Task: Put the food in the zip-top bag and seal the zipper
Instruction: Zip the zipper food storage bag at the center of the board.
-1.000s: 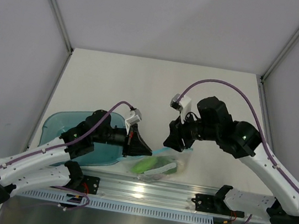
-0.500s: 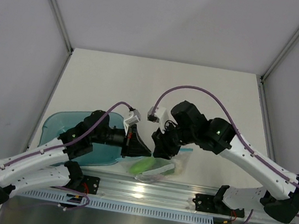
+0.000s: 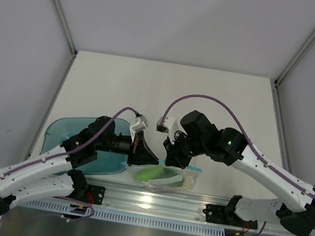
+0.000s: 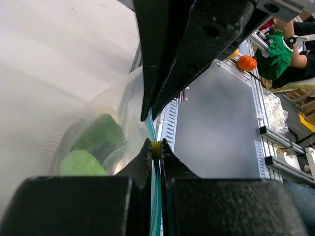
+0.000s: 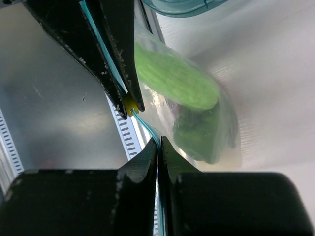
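Note:
The zip-top bag lies at the table's near edge, clear, with green pieces of the food inside. My left gripper is shut on the zipper near its middle, pinching a small yellow tab. My right gripper is shut on the same light-blue zipper just right of the left one. In the right wrist view a light green piece and a darker green piece show through the plastic. Purple or orange food does not show in the bag.
A translucent teal tray sits left of the bag, under my left arm. A metal rail runs along the near edge just below the bag. The white table stretches away behind both arms.
My right arm swung left and down to the bag's mouth, and its jaws closed on the zipper. The bag shifted slightly flatter. The left arm kept its grip and place.

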`<state>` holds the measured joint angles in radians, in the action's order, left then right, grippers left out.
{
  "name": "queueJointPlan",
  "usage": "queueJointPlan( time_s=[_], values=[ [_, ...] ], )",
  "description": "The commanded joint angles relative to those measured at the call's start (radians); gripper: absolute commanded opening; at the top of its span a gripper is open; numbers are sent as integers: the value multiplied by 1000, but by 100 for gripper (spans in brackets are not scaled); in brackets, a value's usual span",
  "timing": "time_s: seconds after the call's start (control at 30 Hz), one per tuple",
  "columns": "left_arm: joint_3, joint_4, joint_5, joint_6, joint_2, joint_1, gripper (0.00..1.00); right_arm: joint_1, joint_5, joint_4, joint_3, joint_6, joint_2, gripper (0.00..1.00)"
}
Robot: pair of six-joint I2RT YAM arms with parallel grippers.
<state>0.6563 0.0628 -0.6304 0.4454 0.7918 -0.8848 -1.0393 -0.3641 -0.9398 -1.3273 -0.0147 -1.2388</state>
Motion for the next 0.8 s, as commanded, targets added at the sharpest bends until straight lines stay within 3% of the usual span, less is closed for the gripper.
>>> queueJointPlan(
  time_s=[0.0, 0.27, 0.77],
  values=[
    [26, -17, 3, 4, -25, 1, 1, -2, 65, 35, -1, 10, 47, 1],
    [12, 20, 73, -2, -80, 1, 1, -2, 224, 30, 36, 81, 117, 0],
    [-35, 114, 304, -2, -246, 1, 0, 1, 235, 35, 165, 144, 280, 0]
  ],
)
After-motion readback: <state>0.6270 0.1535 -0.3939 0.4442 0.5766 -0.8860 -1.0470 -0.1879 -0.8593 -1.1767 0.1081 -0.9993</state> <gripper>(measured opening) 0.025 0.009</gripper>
